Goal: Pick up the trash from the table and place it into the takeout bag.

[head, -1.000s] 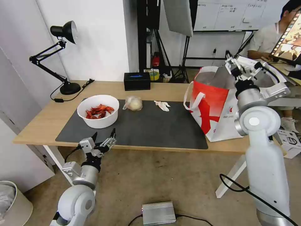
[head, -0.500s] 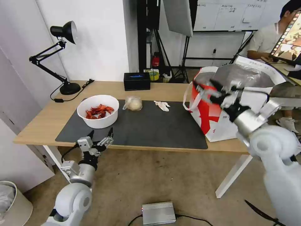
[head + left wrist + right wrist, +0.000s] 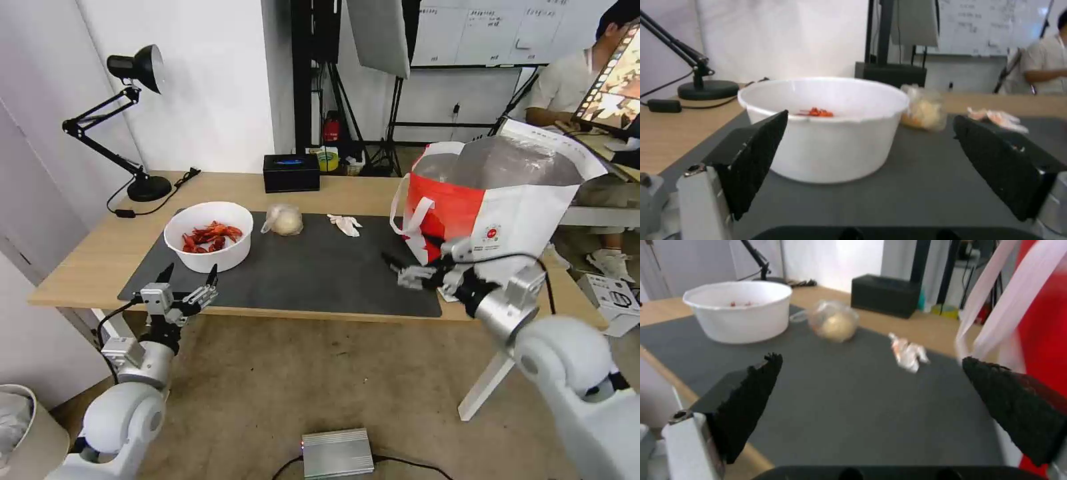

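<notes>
On the table lies a dark grey mat. Trash sits along its far side: a white bowl of red shells, a clear baggie with a beige lump, and a crumpled tissue. The white-and-red takeout bag stands open at the mat's right end. My left gripper is open in front of the bowl at the table's near edge. Beside the bag's near corner, low over the mat, my right gripper is open and holds nothing.
A black box sits at the table's far edge behind the baggie. A black desk lamp stands at the far left corner. A silver box lies on the floor, with a bin at the left.
My right arm has swung down from above the bag's mouth to the mat's near right corner. My left gripper has drifted left, staying open.
</notes>
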{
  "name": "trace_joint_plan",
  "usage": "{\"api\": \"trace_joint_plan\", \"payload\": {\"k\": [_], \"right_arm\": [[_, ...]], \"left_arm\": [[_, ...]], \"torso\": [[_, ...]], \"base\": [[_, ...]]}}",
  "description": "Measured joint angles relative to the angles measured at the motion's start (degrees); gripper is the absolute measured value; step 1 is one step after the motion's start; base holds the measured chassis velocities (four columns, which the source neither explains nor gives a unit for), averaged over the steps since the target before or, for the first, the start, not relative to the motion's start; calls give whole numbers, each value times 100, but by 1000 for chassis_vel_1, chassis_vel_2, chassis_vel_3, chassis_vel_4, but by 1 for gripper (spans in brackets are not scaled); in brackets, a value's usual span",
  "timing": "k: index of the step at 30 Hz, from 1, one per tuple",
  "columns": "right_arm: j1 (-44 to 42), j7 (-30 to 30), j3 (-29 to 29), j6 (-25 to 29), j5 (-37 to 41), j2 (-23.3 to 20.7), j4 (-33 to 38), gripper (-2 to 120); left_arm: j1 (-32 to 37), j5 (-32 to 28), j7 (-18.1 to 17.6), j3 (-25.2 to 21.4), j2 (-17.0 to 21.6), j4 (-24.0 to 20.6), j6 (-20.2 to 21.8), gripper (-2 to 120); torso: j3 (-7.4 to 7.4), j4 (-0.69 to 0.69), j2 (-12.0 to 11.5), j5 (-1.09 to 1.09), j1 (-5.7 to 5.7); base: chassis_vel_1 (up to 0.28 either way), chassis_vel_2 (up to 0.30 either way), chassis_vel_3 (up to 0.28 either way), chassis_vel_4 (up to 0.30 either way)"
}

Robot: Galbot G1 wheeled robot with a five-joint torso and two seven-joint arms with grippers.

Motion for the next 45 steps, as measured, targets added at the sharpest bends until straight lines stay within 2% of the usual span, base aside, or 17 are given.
{"api": "trace_joint_plan", "payload": {"k": [6, 16, 27, 45], "right_arm": [[-484, 201, -77, 532, -268, 184, -19, 100], [-757, 498, -321, 810, -459, 508, -104, 100], [-804, 627, -463, 835, -490, 695, -188, 100], [-817, 703, -530, 793, -474, 675, -133, 100]], "left_arm": [[86, -11, 249, -152, 51, 128, -70, 100], [163, -92, 442, -296, 119, 190, -126, 100], [244, -123, 653, -410, 146, 176, -82, 100], [205, 27, 694, -292, 44, 221, -101, 100]], "torso": [[0, -1, 0, 0, 0], [0, 0, 0, 0, 0], [1, 0, 0, 1, 0], [1, -1, 0, 1, 1]], "base": [[0, 0, 0, 0], [0, 0, 0, 0], [0, 0, 0, 0], [0, 0, 0, 0]]}}
